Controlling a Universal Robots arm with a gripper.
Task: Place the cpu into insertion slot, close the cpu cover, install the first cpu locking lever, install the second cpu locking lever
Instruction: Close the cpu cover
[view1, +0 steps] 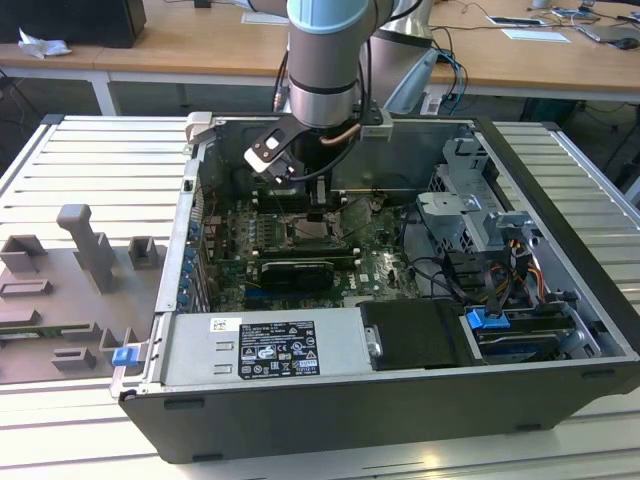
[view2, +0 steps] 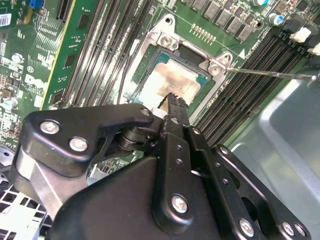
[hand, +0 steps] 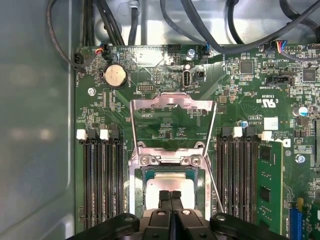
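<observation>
The cpu (hand: 170, 181) sits in the insertion slot (hand: 134, 186). The cpu cover (hand: 172, 101) is open on the slot's coin cell (hand: 114, 76) side. Memory slots (hand: 100, 180) flank the slot.

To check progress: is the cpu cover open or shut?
Open. In the first wrist view the cpu cover lies swung back, leaving the cpu uncovered.

A black label (view1: 265, 348) dense with white print and small symbols stands on the grey power supply housing (view1: 338, 345), toward 7 o'clock in the exterior view; none of it reads clearly. In the first wrist view the green motherboard (hand: 225, 105) carries white printed marks (hand: 269, 102) and a small white sticker (hand: 270, 123), both illegible.
</observation>
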